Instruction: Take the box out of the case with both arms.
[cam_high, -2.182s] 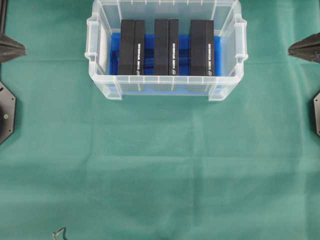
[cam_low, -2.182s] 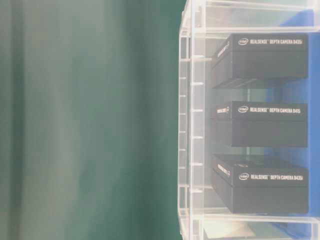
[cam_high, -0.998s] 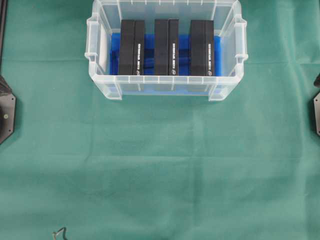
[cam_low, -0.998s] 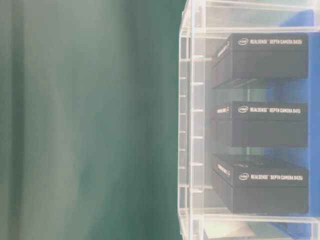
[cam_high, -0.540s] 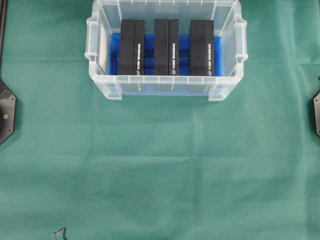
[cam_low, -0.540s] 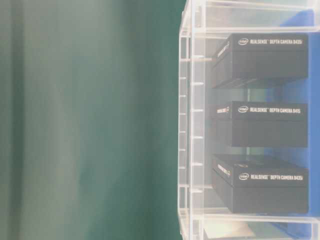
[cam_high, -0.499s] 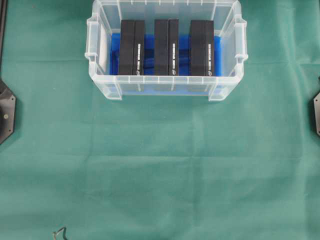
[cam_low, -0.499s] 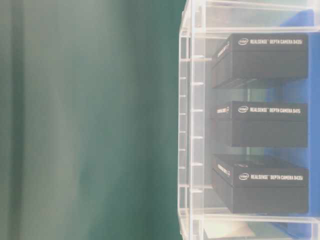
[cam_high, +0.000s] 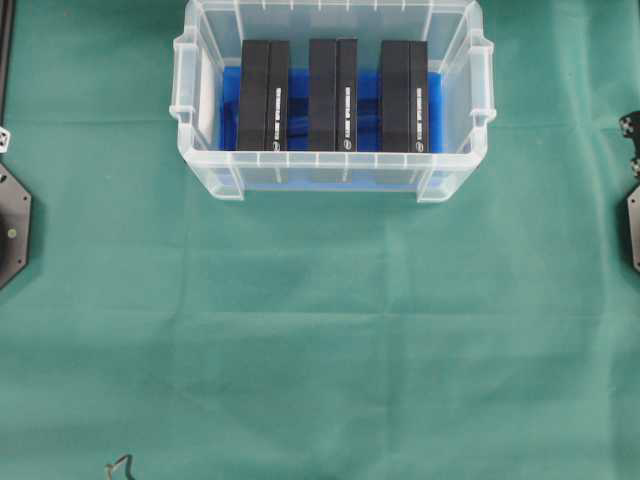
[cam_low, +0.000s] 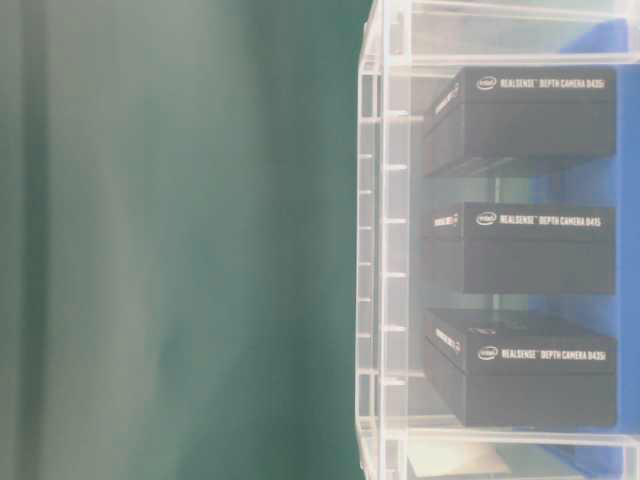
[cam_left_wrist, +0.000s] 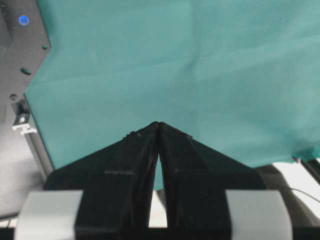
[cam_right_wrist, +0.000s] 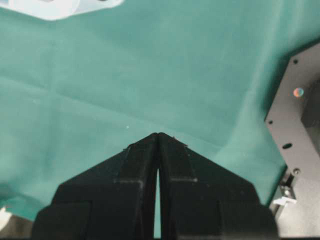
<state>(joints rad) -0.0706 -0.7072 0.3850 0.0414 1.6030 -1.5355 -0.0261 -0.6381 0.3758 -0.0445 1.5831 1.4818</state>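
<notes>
The clear plastic case (cam_high: 330, 170) stands at the top middle of the green cloth, with a blue liner (cam_high: 298, 100) at its bottom. Three black boxes stand side by side in it: left (cam_high: 264, 95), middle (cam_high: 332, 94), right (cam_high: 402, 95). The table-level view shows the case's wall (cam_low: 385, 250) and the boxes' white lettering (cam_low: 540, 220). My left gripper (cam_left_wrist: 157, 124) is shut, fingertips touching, over bare cloth. My right gripper (cam_right_wrist: 158, 134) is shut too, over cloth, with a corner of the case (cam_right_wrist: 60, 7) far ahead. Both are off the edges of the overhead view.
Black arm base plates sit at the left edge (cam_high: 12, 225) and right edge (cam_high: 633, 225) of the cloth. A small bent wire (cam_high: 120, 465) lies at the bottom left. A black base plate (cam_right_wrist: 297, 150) shows beside the right gripper.
The dark arm parts at both side edges of the overhead view have drawn out of sight; small bits now show at the left and right edges. The case and boxes have not moved.
</notes>
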